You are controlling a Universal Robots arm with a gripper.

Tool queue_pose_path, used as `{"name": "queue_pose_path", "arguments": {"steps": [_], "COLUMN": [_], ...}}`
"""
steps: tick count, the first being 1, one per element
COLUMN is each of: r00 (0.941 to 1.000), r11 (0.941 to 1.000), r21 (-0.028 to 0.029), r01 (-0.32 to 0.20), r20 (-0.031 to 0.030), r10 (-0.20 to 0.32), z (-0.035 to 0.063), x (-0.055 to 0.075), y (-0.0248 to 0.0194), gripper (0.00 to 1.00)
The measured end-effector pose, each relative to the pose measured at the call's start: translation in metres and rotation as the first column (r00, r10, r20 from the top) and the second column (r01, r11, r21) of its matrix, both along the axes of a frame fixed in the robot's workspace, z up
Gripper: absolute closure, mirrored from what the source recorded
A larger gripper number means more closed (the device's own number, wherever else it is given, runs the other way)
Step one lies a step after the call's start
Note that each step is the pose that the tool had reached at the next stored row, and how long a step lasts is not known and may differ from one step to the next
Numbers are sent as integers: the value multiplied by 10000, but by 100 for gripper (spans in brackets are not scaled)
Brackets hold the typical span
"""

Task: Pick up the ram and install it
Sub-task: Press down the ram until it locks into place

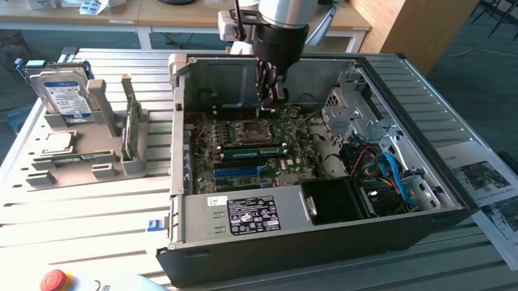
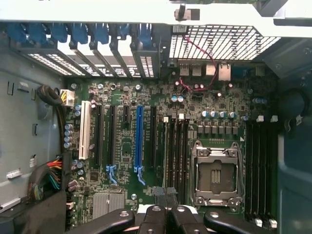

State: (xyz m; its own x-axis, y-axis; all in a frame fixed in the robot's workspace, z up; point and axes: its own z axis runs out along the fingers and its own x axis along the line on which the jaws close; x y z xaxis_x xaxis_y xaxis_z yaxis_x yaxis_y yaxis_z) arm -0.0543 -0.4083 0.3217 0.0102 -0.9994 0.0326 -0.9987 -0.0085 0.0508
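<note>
— What's inside the open computer case (image 1: 324, 242)?

— The green circuit board (image 1: 212, 163) lies flat on its floor, with the empty processor socket (image 1: 251, 130) near the middle of the frame. Just below the socket, the ram (image 1: 253, 152) stands on edge in one of the memory slots, its long face toward the camera. A silver box with a label (image 1: 242, 215) sits lower down, and blue cables (image 1: 392, 170) are bundled at the case's right end.

— And the gripper?

— The gripper (image 1: 272, 100) reaches down into the case at upper centre. Its fingers are pressed together with nothing visibly between them. In the wrist view the fingertips (image 2: 158, 192) hang over the end of the black memory slots (image 2: 175, 151) beside the socket (image 2: 214, 175).

— Anything outside the case?

— A grey rack (image 1: 77, 163) at the left of the frame holds a hard drive (image 1: 67, 97) upright, a square silver chip (image 1: 58, 142) lying flat, and a second green stick (image 1: 133, 130) standing on edge.
</note>
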Motion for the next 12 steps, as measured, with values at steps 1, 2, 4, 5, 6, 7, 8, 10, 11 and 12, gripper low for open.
{"name": "queue_pose_path", "arguments": {"steps": [1,2,4,5,6,7,8,10,11,12], "r00": [10000,10000,10000,10000,10000,10000,10000,10000,10000,10000], "r11": [10000,10000,10000,10000,10000,10000,10000,10000,10000,10000], "r21": [0,0,0,-1,-1,0,1,0,-1,-1], "r01": [0,0,2,1,1,1,1,1,1,1], "r20": [1,0,0,0,0,0,1,0,0,0], "r10": [0,0,-2,-1,-1,-1,-1,-1,-1,-1], "z": [0,0,0,0,0,1,2,16,27,40], "x": [11,16,15,15,15,15,15,15,15,15], "y": [-2,-3,-3,-3,-3,-3,-3,-3,-3,-3], "gripper": [89,89,89,89,89,89,89,89,89,89]}}
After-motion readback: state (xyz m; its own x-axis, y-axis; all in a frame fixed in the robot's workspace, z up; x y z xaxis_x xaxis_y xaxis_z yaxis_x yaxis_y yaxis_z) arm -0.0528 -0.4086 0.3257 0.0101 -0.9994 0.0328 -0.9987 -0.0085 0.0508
